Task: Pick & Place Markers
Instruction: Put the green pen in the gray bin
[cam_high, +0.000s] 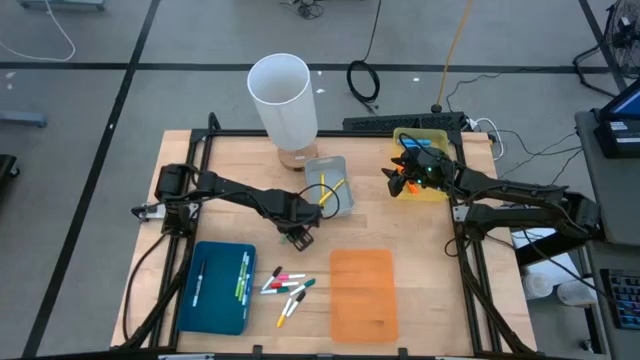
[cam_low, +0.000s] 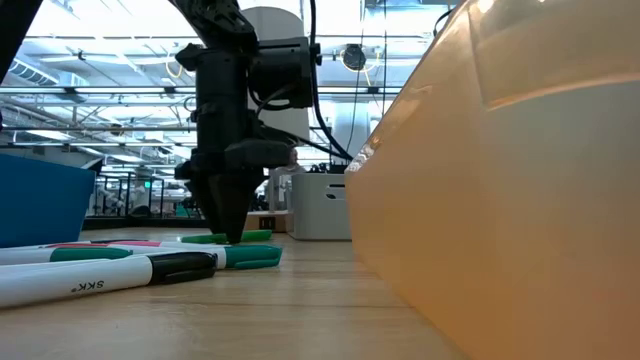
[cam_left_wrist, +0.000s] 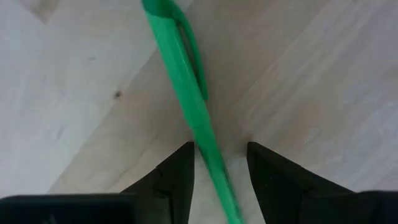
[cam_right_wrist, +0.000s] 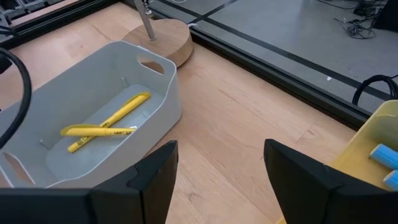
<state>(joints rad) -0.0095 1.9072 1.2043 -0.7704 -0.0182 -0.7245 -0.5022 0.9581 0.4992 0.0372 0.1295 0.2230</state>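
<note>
My left gripper (cam_high: 298, 238) points straight down at the table between the grey tray and the loose markers. It is open, one finger on each side of a green marker (cam_left_wrist: 180, 81) that lies flat on the wood. More markers (cam_high: 285, 285), pink, green and white-bodied, lie loose on the table nearer the front edge. My right gripper (cam_right_wrist: 221, 158) is open and holds nothing. It hovers by the yellow tray (cam_high: 425, 165), facing the grey tray (cam_right_wrist: 112, 106), which holds two yellow markers (cam_right_wrist: 106, 121). My left gripper (cam_left_wrist: 219, 152) straddles the green marker's barrel (cam_left_wrist: 208, 155) from above, fingers pointing down and standing across the marker. One finger (cam_left_wrist: 183, 162) sits right beside the barrel; I cannot tell whether it touches. The marker lies flat on the table.
A tall white cylinder (cam_high: 283, 95) stands on a wooden base behind the grey tray. A blue tray (cam_high: 215, 288) with markers sits at the near left and an orange tray (cam_high: 363, 292) at the near right. Blue markers (cam_right_wrist: 382, 155) lie in the yellow tray.
</note>
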